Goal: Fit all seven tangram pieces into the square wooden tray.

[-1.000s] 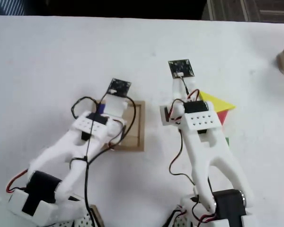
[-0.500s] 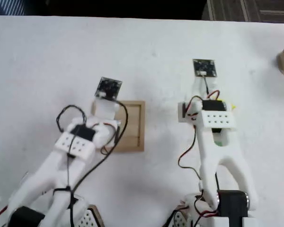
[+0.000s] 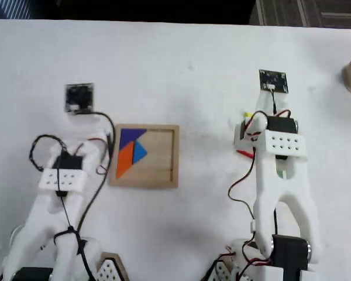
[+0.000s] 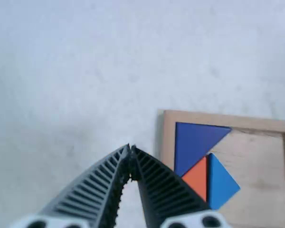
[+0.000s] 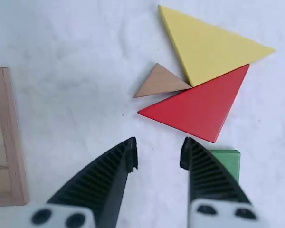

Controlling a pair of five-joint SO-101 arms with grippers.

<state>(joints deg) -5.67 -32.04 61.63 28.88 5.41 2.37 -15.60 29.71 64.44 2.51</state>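
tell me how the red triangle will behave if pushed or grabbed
The red triangle looks flat and rigid, so it should slide, not roll or tip. Lying flush on the table, it may be hard to pinch. Pushing would likely nudge the adjoining yellow triangle.

Square wooden tray sits flat near the middle of the table, a shade toward the left edge. Three pieces are in, hugging its left wall: dark blue triangle in the far left corner, orange parallelogram nearer along that wall, light blue piece touching both. On the right half, well apart from the tray, lie a big yellow triangle, a red triangle edge to edge with it, a small tan triangle wedged where they meet, and a green piece just beside the red one, partly hidden.
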